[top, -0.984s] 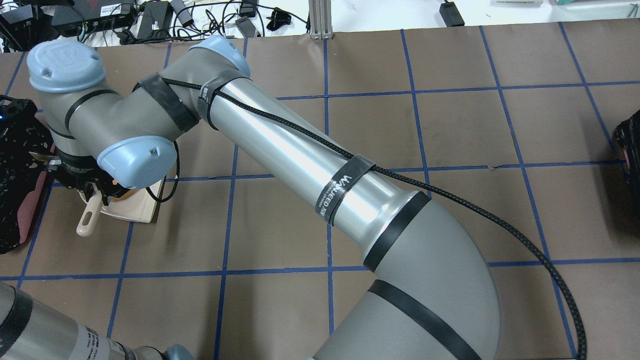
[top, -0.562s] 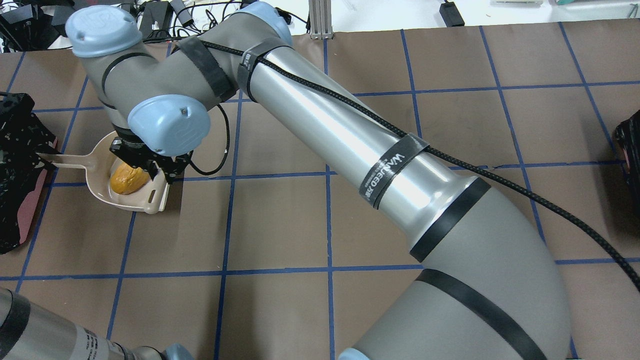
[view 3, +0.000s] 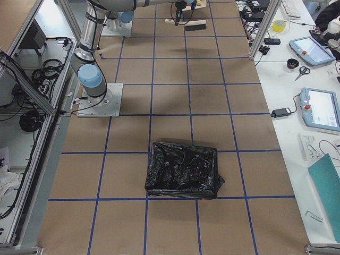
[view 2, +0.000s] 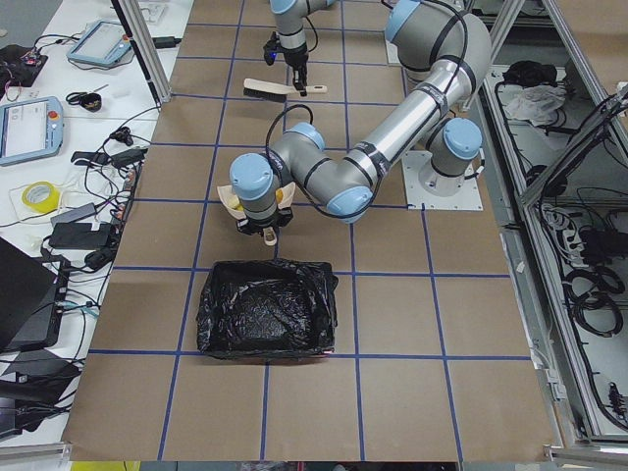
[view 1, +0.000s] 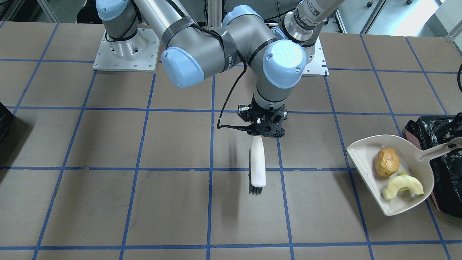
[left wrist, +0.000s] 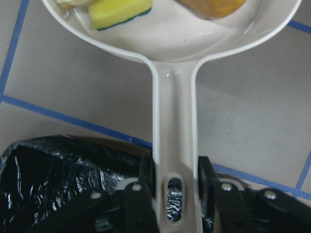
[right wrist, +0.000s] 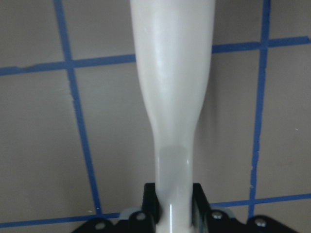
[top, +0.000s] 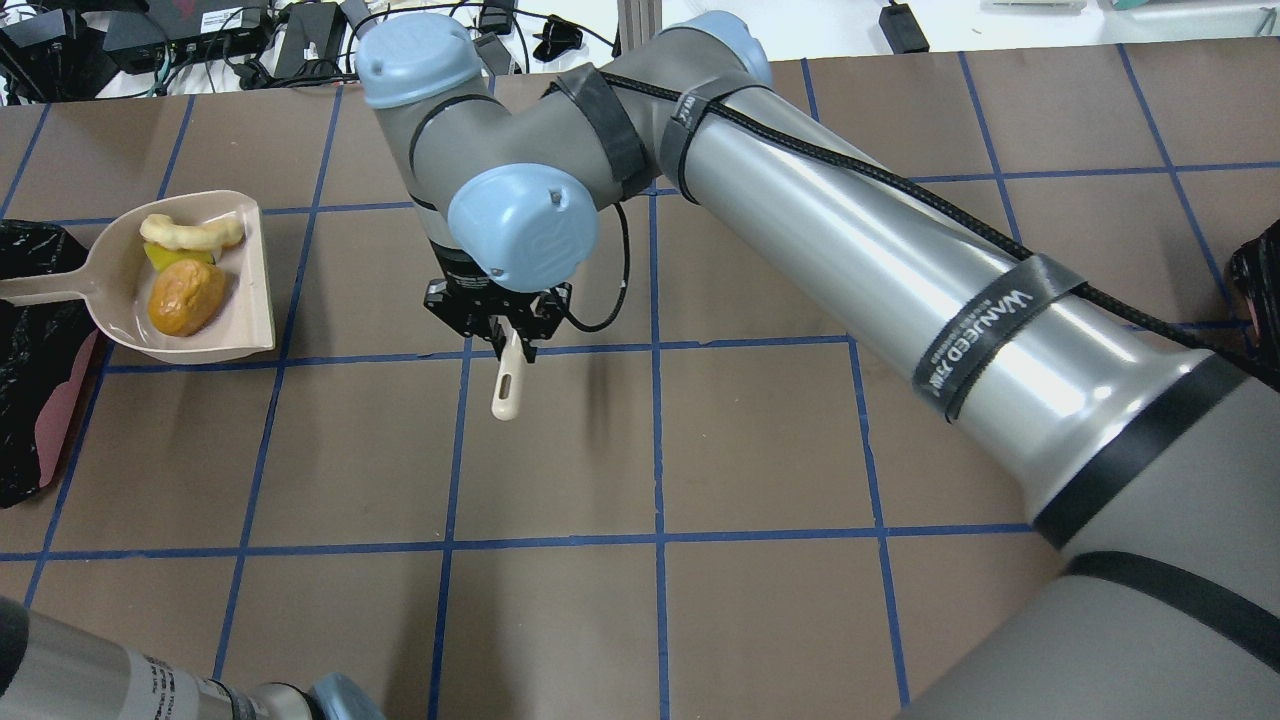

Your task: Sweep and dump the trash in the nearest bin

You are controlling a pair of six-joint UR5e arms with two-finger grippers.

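**Front-facing view.** Right gripper [view 1: 262, 134]: closed on the handle of a white, black-bristled brush [view 1: 258, 162] over the middle of the surface [view 1: 144, 202]. Beige dustpan [view 1: 362, 157]: on the robot's left side, its handle reaching over the bin [view 1: 445, 169], which is lined with a black bag. In the dustpan: golden-brown lump [view 1: 386, 162], pale yellow wedge [view 1: 402, 187] and bright yellow piece, just beside each other.

**Overhead view.** Dustpan at the left edge, mouth facing right, all three pieces inside. The bin's pink side shows below the handle. The brush's handle end points toward the robot.

**Exterior left view.** Left gripper [view 2: 264, 230]: just beyond the bin's far rim. Brush well apart, far along the surface.

**Exterior right view.** Black container [view 3: 183, 170] near; brush far off.

**Left wrist view.** Left gripper clamped on the dustpan handle beside its hang hole, black bag beneath.

**Right wrist view.** Fingers [right wrist: 151, 199] pinch the brush handle.
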